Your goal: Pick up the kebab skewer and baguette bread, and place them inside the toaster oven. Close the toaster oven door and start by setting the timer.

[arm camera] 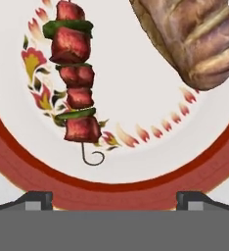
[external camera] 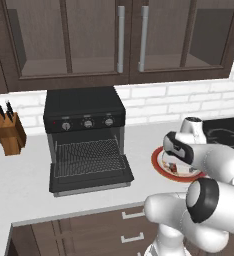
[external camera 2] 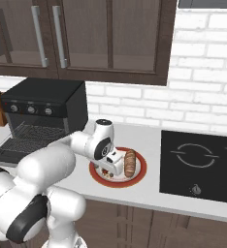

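The kebab skewer, with red meat chunks and green pepper, lies on a white plate with a red rim. The baguette bread rests on the same plate beside it, golden-brown. My gripper hangs open just above the plate, its fingertips wide apart with nothing between them. To the left stands the black toaster oven, with three knobs in a row. The toaster oven door is folded down flat and the wire rack inside is bare.
A wooden knife block stands left of the oven. A black cooktop lies right of the plate. Dark wall cabinets hang above the counter. My own arm crosses over the plate in the left base view.
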Robot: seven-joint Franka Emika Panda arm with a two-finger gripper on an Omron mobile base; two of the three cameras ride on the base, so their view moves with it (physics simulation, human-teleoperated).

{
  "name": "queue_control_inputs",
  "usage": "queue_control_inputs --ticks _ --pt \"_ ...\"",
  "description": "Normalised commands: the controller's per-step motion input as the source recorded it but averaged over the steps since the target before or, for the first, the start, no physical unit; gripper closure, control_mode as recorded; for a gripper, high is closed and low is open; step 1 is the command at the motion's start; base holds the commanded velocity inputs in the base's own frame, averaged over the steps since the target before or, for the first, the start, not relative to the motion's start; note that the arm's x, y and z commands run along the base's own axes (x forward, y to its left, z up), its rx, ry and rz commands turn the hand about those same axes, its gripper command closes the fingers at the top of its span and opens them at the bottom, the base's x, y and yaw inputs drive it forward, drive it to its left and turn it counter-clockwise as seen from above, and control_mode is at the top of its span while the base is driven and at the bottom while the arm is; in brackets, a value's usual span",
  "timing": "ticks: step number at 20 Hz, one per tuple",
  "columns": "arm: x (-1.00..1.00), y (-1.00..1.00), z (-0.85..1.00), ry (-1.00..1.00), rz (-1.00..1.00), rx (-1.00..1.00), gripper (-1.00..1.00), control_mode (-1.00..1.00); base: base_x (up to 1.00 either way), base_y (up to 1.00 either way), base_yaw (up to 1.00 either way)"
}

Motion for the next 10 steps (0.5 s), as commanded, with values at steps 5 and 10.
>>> queue_control_inputs --ticks 5,10 --pt "0.21 0.00 -0.21 0.00 -0.08 0.05 -1.00 -1.00 0.00 0.00 0.00" --pt "0.32 0.00 -0.26 0.00 -0.03 0.05 -1.00 -1.00 0.00 0.00 0.00"
